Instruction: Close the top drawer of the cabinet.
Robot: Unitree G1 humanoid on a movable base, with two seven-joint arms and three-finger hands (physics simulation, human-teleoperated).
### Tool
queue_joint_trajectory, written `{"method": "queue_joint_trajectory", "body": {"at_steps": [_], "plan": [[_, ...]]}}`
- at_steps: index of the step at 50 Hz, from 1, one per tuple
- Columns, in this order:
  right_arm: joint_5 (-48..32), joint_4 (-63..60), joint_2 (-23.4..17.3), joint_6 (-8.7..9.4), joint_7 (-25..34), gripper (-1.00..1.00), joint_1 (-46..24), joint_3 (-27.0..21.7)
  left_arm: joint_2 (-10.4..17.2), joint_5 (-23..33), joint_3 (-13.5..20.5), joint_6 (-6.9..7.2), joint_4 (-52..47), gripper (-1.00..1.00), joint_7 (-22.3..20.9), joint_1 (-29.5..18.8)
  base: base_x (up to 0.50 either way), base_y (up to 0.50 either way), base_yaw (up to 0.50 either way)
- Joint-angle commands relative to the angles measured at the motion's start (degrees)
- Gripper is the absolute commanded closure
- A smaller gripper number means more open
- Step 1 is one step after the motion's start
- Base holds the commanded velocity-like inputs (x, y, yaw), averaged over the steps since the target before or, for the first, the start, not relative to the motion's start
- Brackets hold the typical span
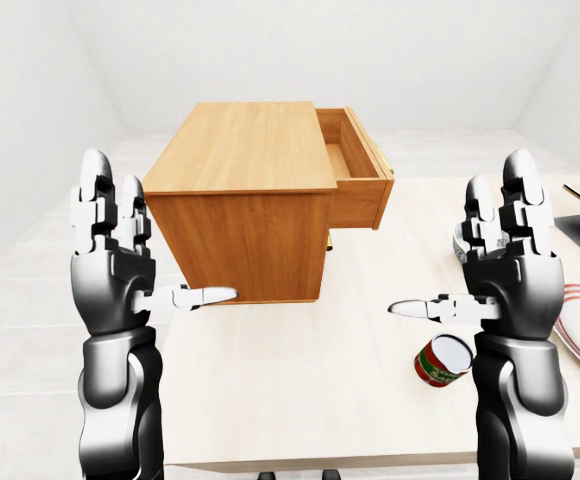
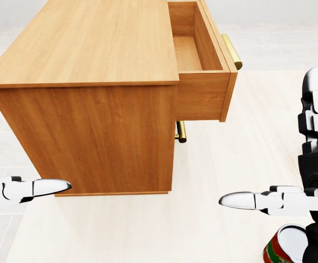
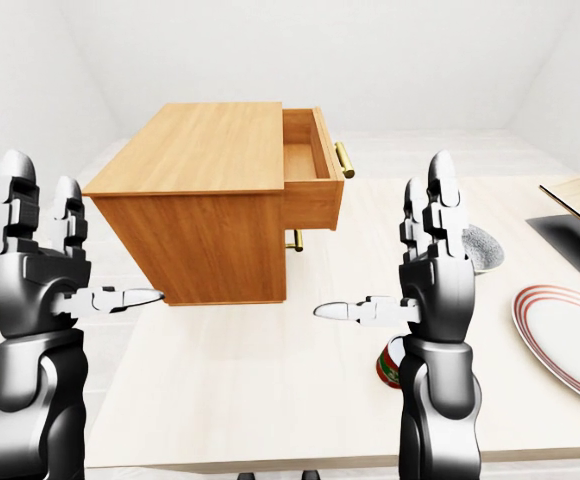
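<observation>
Left-eye view: wooden cabinet [image 1: 240, 195] on pale table [image 1: 330, 380], top drawer [image 1: 355, 165] pulled out rightward, left hand [image 1: 115, 250] and right hand [image 1: 505, 255] raised, fingers spread, grasping nothing, head view: drawer interior bare, brass handle [image 2: 231, 51] along its front, right-eye view: can [image 3: 390, 362] behind right wrist, plate [image 3: 565, 340] at right.

I find no legible text anywhere. The small red-and-green labelled tin can [image 1: 441, 360] beside my right hand carries a printed wrapper, but its markings are too blurred to read.
</observation>
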Motion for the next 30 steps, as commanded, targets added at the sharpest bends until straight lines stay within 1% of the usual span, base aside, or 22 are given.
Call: {"method": "queue_joint_trajectory", "body": {"at_steps": [1,10,11,12,14,17,24,28,30], "plan": [[-0.5,0.1,0.0,0.00,-0.4,-1.00,-0.1,0.1,0.1,0.0,0.3,0.00,0.2,-1.00,0.1,-0.2,0.00,0.00,0.00],[-0.5,0.1,0.0,0.00,-0.4,-1.00,-0.1,0.1,0.1,0.0,0.2,0.00,0.2,-1.00,0.1,-0.2,0.00,0.00,0.00],[-0.6,0.8,0.0,0.00,-0.4,-1.00,-0.1,0.1,0.4,0.6,-0.7,0.00,0.1,-1.00,-0.3,0.2,0.00,0.00,0.00],[-0.6,1.6,0.0,0.00,-0.3,-1.00,-0.2,0.0,-0.1,-0.2,-0.4,0.00,0.4,-1.00,-0.7,0.3,0.00,0.00,0.00],[-0.8,3.7,-0.3,0.00,-0.9,-1.00,-1.4,-0.9,-0.4,0.3,-0.7,0.00,-0.1,-1.00,-0.3,0.9,0.00,0.00,0.00],[-1.3,5.4,-0.9,0.00,-1.8,-1.00,-3.5,-0.8,-0.6,0.7,-1.3,0.00,-0.3,-1.00,-0.6,1.9,0.00,0.00,0.00],[-1.2,19.3,-1.9,0.00,-3.6,-1.00,-10.7,-0.1,-0.4,1.2,-1.7,0.00,-3.0,-1.00,-0.7,1.3,0.00,0.00,0.00],[-0.8,24.8,-2.8,0.00,-4.5,-1.00,-13.0,0.3,-0.4,2.0,-2.2,0.00,-3.2,-1.00,-1.1,1.8,0.00,0.00,0.00],[-0.7,27.1,-3.1,0.00,-4.9,-1.00,-14.0,0.6,-0.6,1.9,-1.9,0.00,-2.9,-1.00,-1.2,1.5,0.00,0.00,0.00]]}}
